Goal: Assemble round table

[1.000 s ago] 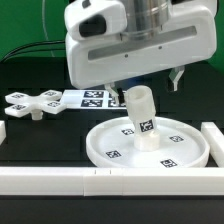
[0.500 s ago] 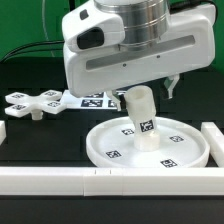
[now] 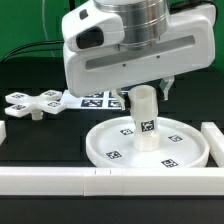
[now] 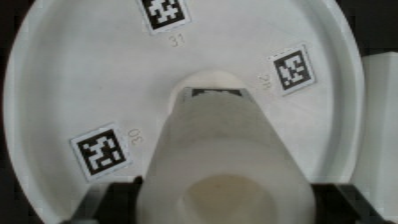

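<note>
Standing upright in middle of round disc (image 3: 100,135): short post (image 3: 145,125), tag facing exterior camera. Straight over disc centre, gripper (image 3: 146,93) hanging, fingers sitting either side of post top. They're squeezing post, not just straddling it. Well off disc toward exterior view's left, cross-shaped foot (image 3: 30,103) lying flat. Behind disc, marker board (image 3: 90,98) lying. In front of disc, white rails (image 3: 60,180) running.
</note>
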